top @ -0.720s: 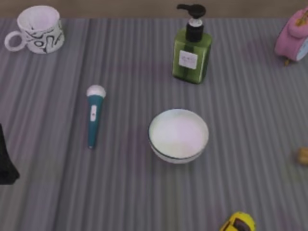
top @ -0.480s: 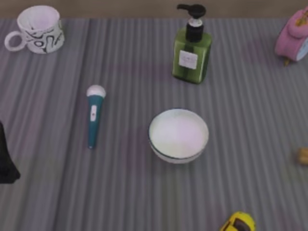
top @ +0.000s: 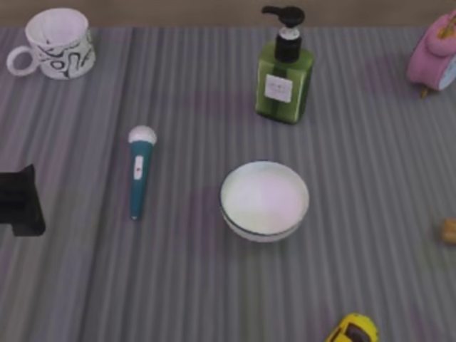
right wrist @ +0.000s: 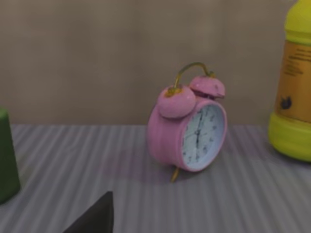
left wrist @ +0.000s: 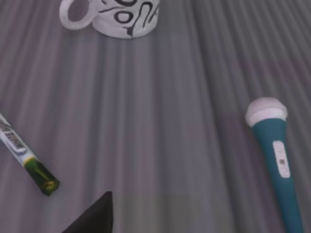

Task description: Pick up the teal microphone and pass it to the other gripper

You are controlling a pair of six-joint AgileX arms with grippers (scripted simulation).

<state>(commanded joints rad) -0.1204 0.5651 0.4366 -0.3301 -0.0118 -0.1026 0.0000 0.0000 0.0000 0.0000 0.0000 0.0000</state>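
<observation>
The teal microphone [top: 140, 171] lies flat on the striped grey table, left of centre, its white head pointing to the far side. In the left wrist view the microphone [left wrist: 277, 160] shows its white button strip facing up. My left gripper [top: 20, 201] hovers at the table's left edge, well to the left of the microphone and not touching it. One black fingertip [left wrist: 99, 213] shows in its wrist view, open with nothing held. The other gripper, my right one, is outside the top view. Only one of its fingertips [right wrist: 97, 216] shows, open and empty, facing a pink alarm clock.
A white bowl [top: 225, 201] sits right of the microphone. A patterned mug [top: 57, 43] stands far left, a green pump bottle [top: 283, 78] far centre, a pink alarm clock [top: 434, 50] far right. A yellow toy car [top: 353, 329] is at the front. A marker [left wrist: 26, 158] lies near the left gripper.
My left gripper has moved toward the far side and slightly right, coming farther into the top view. The microphone and everything else stayed put.
</observation>
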